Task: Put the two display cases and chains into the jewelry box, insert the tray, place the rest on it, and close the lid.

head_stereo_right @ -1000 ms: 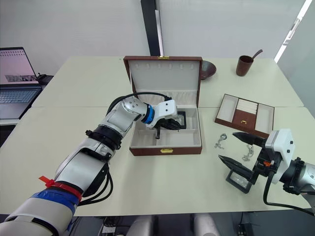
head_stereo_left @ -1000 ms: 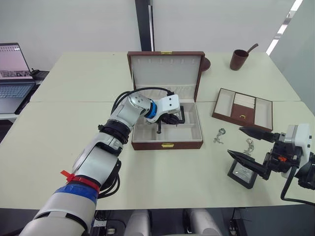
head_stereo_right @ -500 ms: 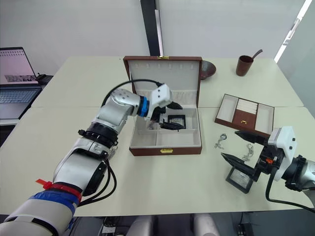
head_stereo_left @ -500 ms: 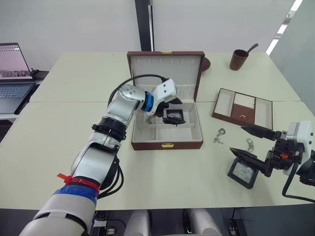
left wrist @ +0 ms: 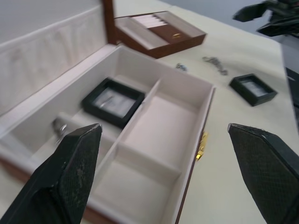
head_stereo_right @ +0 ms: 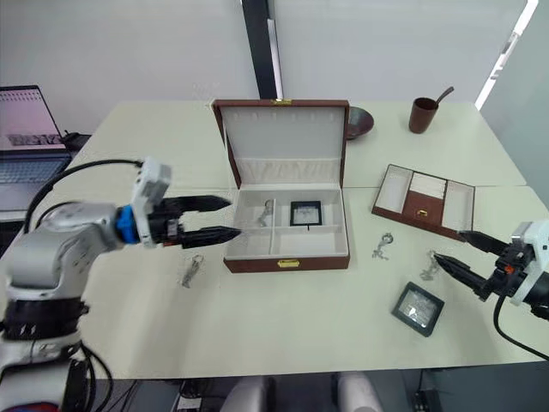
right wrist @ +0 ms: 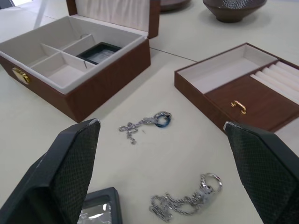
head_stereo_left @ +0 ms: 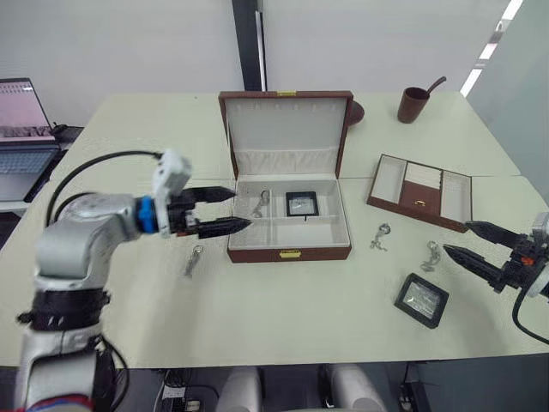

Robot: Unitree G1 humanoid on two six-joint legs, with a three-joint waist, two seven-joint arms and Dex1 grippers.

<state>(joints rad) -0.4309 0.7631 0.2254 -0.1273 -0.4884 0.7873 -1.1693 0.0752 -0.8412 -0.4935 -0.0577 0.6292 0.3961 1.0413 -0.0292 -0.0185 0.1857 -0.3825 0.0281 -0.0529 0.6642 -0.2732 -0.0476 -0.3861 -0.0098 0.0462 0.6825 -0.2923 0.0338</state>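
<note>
Now one display case [head_stereo_left: 301, 202] inside jewelry box [head_stereo_left: 290, 252], other display case [head_stereo_left: 421, 299] on table [head_stereo_left: 283, 300].

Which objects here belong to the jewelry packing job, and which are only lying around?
Job: jewelry box with lid; case in box; case on table; chain in box; chains on table; tray.

Lying about: laptop, bowl, cup.

Left gripper [head_stereo_left: 230, 211] fingers spread, empty, right gripper [head_stereo_left: 467, 241] likewise
</note>
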